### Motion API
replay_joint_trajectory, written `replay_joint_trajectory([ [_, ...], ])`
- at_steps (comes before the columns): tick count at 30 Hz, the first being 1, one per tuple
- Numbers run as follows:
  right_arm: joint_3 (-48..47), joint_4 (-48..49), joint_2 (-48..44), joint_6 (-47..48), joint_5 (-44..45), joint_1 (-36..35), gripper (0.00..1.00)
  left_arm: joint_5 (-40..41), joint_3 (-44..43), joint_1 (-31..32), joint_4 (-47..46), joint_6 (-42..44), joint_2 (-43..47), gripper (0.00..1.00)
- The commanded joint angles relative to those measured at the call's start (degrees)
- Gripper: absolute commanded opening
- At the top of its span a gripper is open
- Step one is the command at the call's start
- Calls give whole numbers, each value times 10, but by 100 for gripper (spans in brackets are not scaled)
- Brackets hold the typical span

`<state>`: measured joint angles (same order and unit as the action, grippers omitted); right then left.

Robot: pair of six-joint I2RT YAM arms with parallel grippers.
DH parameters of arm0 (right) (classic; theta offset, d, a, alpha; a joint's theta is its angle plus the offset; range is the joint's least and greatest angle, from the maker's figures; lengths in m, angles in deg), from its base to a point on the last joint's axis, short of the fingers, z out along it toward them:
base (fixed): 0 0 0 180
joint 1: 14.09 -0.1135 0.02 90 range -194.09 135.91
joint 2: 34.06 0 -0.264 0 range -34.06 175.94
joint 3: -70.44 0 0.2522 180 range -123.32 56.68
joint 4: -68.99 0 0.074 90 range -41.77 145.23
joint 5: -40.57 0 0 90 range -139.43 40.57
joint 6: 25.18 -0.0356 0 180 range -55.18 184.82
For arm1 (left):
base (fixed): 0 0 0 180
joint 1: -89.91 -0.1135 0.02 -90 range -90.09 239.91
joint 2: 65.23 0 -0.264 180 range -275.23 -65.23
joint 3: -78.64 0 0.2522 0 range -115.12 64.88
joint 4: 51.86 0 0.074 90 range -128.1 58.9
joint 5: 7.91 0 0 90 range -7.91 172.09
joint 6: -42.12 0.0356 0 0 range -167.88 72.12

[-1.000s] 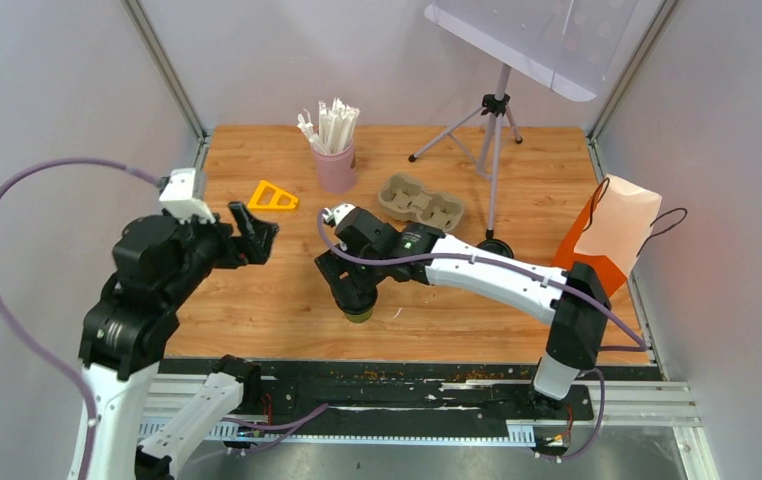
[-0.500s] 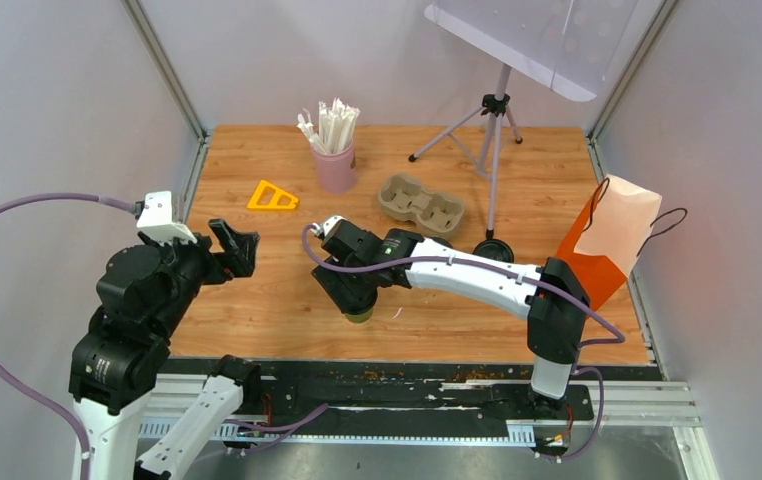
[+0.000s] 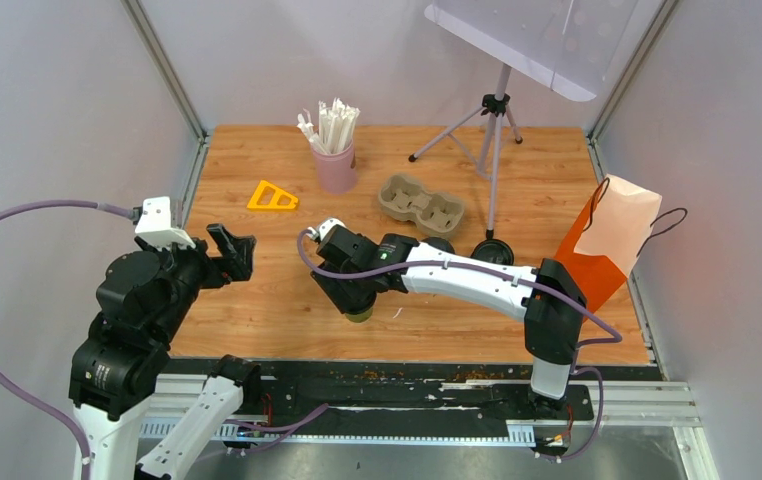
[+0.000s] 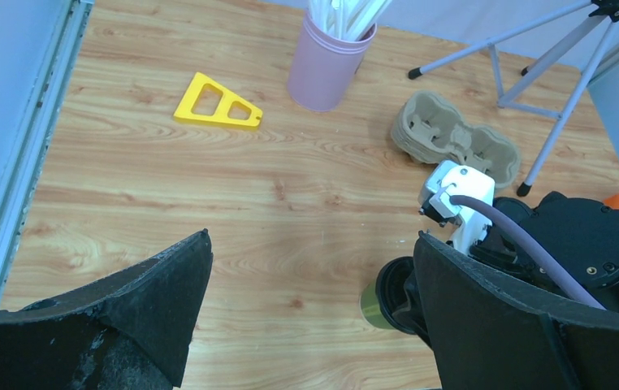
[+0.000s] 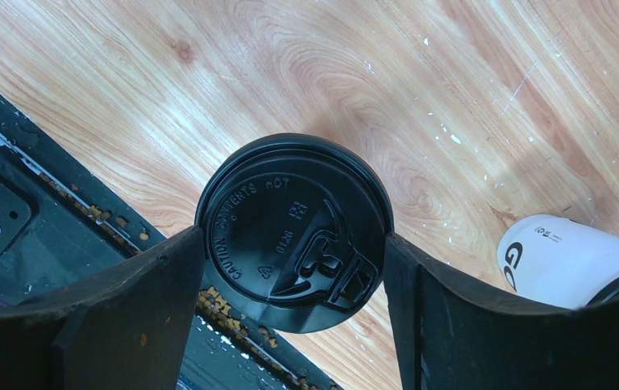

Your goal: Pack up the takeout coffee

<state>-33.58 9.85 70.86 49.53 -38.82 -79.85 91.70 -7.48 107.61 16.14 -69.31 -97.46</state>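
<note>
While the left gripper (image 4: 313,244) hangs spread wide over the table (image 3: 257,300), I see the right gripper (image 5: 290,252) with one finger at each side of the black lid (image 5: 290,211) of the olive-green cup (image 4: 370,305), near the table's front edge. It pinches the lid. The white cup (image 5: 566,260) is just beside.

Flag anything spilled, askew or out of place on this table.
Brown crumbs are scattered along the black rail at the near edge, like a spill, and white flecks dot the wood near the olive-green cup. A yellow triangular piece lies flat near the pink cup, unrelated to coffee. Nothing looks tipped over.
</note>
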Motion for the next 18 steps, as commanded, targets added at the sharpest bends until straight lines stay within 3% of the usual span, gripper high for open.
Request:
replay_joint_trajectory([
  [1,14,-8,23,-2,9,-7,73,12,1,0,-11,11,4,100],
  [18,82,-31,-81,-13,-16,22,66,-29,31,0,4,3,-7,100],
])
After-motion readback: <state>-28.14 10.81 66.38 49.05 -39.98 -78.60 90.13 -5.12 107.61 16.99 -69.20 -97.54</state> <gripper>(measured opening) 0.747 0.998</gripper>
